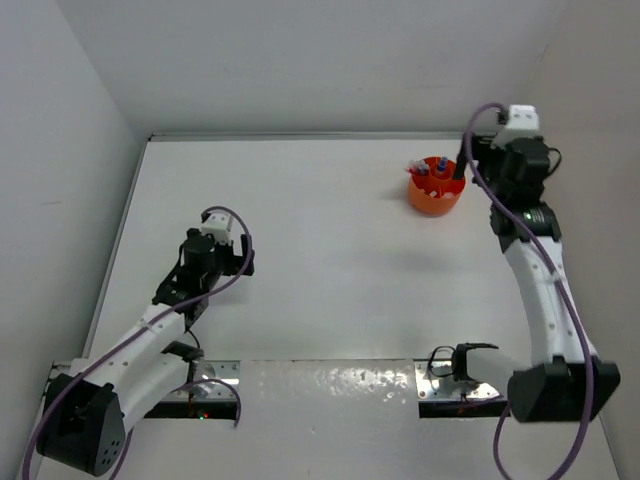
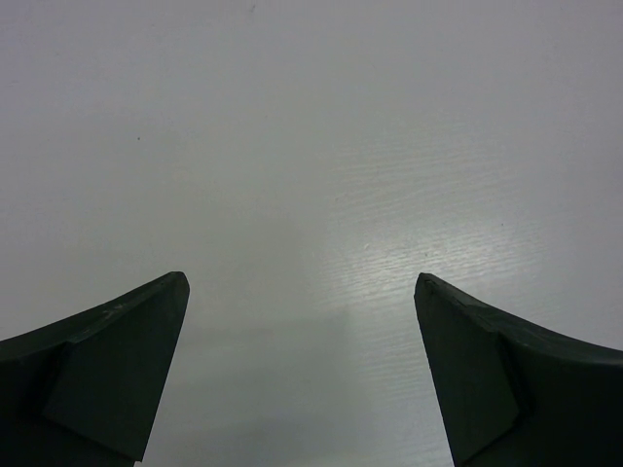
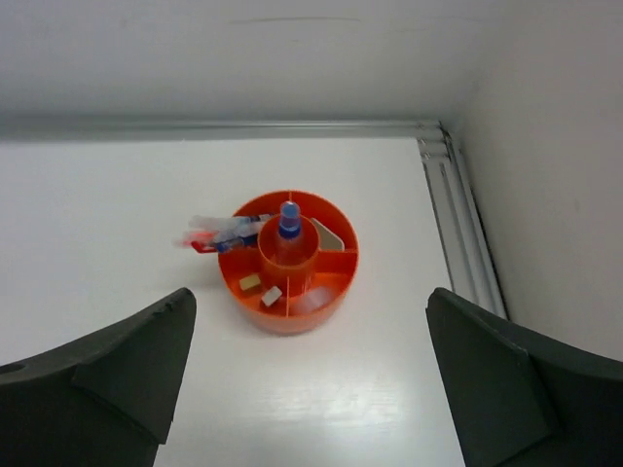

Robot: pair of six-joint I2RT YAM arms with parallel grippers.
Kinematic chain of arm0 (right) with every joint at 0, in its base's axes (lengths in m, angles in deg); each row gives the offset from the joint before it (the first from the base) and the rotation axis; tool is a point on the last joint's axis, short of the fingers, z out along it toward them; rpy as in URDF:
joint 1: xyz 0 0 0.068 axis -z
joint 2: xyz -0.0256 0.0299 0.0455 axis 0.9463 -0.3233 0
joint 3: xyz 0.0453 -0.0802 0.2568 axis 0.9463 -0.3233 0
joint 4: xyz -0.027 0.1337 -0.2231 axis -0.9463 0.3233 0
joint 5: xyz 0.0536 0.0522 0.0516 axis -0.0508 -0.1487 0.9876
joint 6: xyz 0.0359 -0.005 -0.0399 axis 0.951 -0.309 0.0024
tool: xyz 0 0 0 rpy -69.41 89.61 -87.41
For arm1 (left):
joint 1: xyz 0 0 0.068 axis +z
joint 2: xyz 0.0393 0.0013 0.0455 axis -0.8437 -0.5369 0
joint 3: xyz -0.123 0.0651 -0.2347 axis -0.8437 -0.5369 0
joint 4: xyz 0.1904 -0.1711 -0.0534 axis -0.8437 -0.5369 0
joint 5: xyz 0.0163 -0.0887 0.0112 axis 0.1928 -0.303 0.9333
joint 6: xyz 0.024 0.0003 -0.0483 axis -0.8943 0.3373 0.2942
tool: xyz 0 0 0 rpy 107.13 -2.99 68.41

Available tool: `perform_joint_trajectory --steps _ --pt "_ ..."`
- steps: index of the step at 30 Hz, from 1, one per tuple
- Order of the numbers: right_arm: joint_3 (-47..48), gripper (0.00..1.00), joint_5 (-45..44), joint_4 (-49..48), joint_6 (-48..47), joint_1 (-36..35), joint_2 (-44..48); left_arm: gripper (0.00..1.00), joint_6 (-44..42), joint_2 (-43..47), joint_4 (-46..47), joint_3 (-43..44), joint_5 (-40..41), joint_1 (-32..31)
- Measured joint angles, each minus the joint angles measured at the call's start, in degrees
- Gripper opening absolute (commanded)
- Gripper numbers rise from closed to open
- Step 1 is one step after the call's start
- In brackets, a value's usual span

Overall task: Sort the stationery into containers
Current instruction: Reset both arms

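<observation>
The round orange tub (image 1: 436, 188) stands at the far right of the table; in the right wrist view its rim (image 3: 287, 319) is seen from above. A blue-capped white bottle (image 3: 289, 222) stands in its centre cup. Red and blue-and-white pens (image 3: 216, 233) lean out of its left compartment. Two small beige blocks (image 3: 251, 282) lie in a front compartment. My right gripper (image 3: 307, 297) is open and empty, high above the table and short of the tub (image 1: 462, 160). My left gripper (image 2: 302, 282) is open and empty over bare table at the left (image 1: 195, 290).
White walls close in the table at the back and on both sides, with a metal rail (image 3: 453, 219) along the right wall close to the tub. Metal mounting plates (image 1: 440, 382) sit at the near edge by the arm bases.
</observation>
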Motion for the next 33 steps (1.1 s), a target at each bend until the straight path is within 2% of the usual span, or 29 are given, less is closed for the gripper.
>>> perform_joint_trajectory --steps 3,7,11,15,23,33 --pt "-6.2 0.99 -4.3 3.2 12.5 3.7 10.4 1.00 0.2 1.4 0.9 -0.8 0.1 0.5" --pt "-15.0 0.99 -13.2 13.0 26.7 5.0 18.3 1.00 1.5 3.4 3.6 -3.1 0.6 1.4" --pt "-20.2 0.99 -22.2 25.7 37.8 5.4 18.5 1.00 2.7 6.1 5.0 -5.8 1.2 2.4" --pt "-20.3 0.99 -28.1 36.8 46.8 5.5 16.7 1.00 3.2 7.5 6.1 -7.0 1.9 2.6" --pt "-20.5 0.99 -27.9 46.9 52.2 5.7 14.5 1.00 4.2 10.1 7.6 -7.7 3.0 2.6" --pt "-22.7 0.99 -26.6 48.3 53.3 5.7 20.2 1.00 4.4 10.8 8.1 -7.7 3.5 2.4"
